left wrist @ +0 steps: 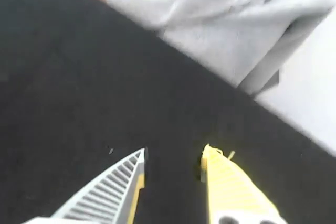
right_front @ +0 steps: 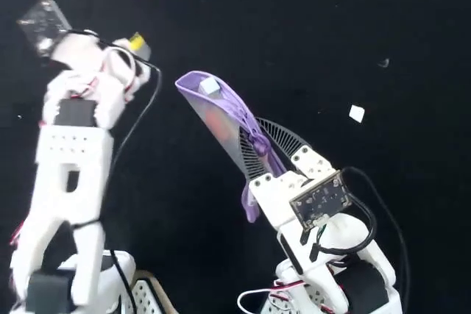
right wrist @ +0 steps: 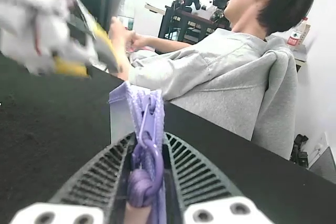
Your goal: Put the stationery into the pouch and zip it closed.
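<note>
1. The right tool point(right wrist: 149, 137) is pinching the purple pouch point(right_front: 221, 119) at its zip edge, with the zip pull hanging between the jaws. This grip seems meant to steady the pouch and keep its mouth turned toward the other arm.
2. The pouch slants away from that grip across the bench point(right_front: 309, 34). A small pale block point(right_front: 210, 86) sits at its far end; I cannot tell whether it lies in the mouth or on top.
3. The left tool point(left wrist: 174, 153) is spread and empty over bare bench, a short way from the pouch's open end, likely on its way to take hold there.
4. A small white piece point(right_front: 357, 113) lies alone on the bench, probably not yet loaded, so zipping comes after.
</note>
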`<state>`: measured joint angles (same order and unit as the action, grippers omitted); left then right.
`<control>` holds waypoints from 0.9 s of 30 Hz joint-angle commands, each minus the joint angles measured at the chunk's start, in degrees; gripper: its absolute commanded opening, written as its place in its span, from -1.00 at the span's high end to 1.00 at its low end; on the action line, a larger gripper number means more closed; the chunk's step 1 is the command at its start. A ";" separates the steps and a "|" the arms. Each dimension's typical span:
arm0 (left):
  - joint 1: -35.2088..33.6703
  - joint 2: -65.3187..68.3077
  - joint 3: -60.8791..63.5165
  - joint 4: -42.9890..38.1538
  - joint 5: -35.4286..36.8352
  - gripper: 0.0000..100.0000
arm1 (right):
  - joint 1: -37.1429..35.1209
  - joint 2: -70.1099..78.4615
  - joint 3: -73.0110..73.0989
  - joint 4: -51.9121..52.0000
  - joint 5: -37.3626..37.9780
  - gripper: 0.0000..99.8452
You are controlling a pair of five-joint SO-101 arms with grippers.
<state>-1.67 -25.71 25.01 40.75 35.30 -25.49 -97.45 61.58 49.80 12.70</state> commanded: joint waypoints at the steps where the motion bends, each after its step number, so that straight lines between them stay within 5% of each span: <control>1: 1.54 3.96 -0.22 -4.75 0.44 0.64 | -0.35 -1.19 -0.66 -2.90 0.00 0.98; 9: 2.24 13.71 -4.79 -4.22 4.13 0.64 | -0.53 -1.63 2.33 -9.23 -4.22 0.98; 19: 6.73 15.38 -10.24 -4.22 2.99 0.64 | -4.04 -8.92 22.81 -29.63 -3.87 0.98; 27: 8.84 15.30 -12.70 -1.41 0.62 0.64 | -4.48 -9.45 30.29 -35.60 4.48 0.98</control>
<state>4.31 -10.07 17.80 37.67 36.35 -28.48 -103.69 88.57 16.04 14.64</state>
